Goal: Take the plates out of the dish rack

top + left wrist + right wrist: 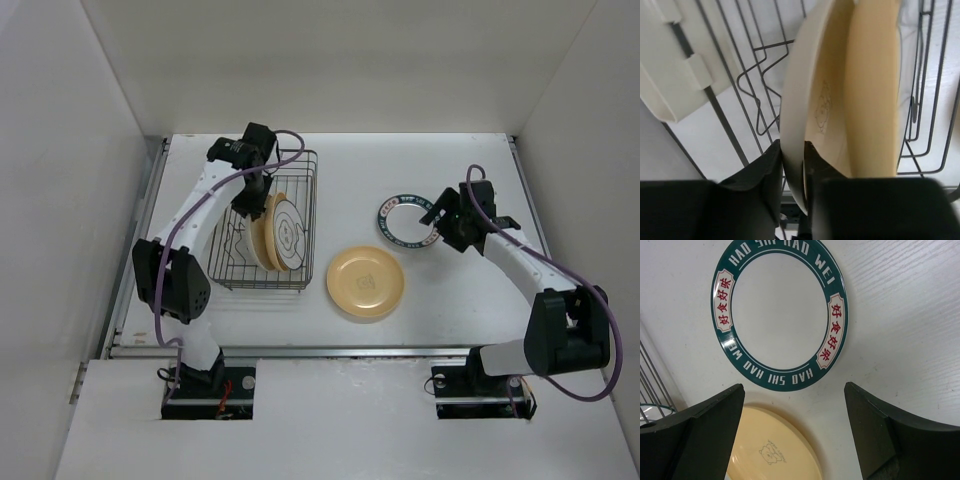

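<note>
**Clamping on a cream plate inside the rack**

Starting far left: the rack (262, 287) sits close to the left edge of the table (460, 290), with little room on that side. A white clip (670, 70) hangs on its wire wall. The left gripper (794, 150) is above the rack, fingers (767, 165) pinched tight on the rim of the cream plate (810, 100), which stands on edge between the dividers. There is a faint drawing at its centre, too pale to read.

Just beside it stands the tan plate (872, 90), so close I cannot tell whether the two touch. At the rack's right leans the ringed plate (291, 236), white with dark circles. That makes three on edge in the rack.

A strip of bare table comes next, then the flat plate (366, 282), yellow, near the front edge, with a small drawing at its centre.

Further right lies the green plate (779, 315), its rim reading "HAO SHI HAO WEI" twice, with red Chinese characters in white panels at each side. That makes two plates lying flat, close together but apart.

The right gripper (794, 390) hovers over the green plate's right rim, fingers spread wide, holding nothing. Bare table lies behind and to the right.
</note>
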You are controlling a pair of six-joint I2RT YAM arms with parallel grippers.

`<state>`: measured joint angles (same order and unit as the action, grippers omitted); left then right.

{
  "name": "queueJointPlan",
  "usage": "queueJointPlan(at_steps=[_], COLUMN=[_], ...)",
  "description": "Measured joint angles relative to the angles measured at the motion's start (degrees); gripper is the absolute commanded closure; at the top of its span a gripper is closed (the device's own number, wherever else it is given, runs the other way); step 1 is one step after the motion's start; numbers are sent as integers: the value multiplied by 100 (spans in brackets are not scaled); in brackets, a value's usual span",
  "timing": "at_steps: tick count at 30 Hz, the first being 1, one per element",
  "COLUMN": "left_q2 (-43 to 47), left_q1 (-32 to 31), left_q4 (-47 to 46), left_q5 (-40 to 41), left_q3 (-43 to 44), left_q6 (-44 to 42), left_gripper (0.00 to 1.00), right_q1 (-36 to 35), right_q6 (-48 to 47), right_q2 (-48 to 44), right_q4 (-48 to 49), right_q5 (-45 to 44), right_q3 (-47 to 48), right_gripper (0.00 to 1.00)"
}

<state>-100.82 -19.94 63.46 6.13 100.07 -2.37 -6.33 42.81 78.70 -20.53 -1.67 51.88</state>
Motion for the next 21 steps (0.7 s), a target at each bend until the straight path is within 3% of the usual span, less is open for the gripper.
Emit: queueJointPlan(at_steps=[2,9,15,21], left_q2=[-9,-160,-144,68], left_q1=[-20,-50,-450,-798], left_q4=[22,426,372,-131], left_q5=[219,595,1738,2673], left_q3=[2,693,1768,2221], left_q6=[103,175,7,-271], left_gripper=[100,100,100,100], right_q1=[0,0,0,-22], right_q6=[0,-59,-87,-369], right_q2=[0,-33,-35,-168], right_q4=[-2,-11,-15,-2], right_q5=[0,0,0,225], right_q3=[0,-31,-31,-20], right_gripper=[13,13,13,13])
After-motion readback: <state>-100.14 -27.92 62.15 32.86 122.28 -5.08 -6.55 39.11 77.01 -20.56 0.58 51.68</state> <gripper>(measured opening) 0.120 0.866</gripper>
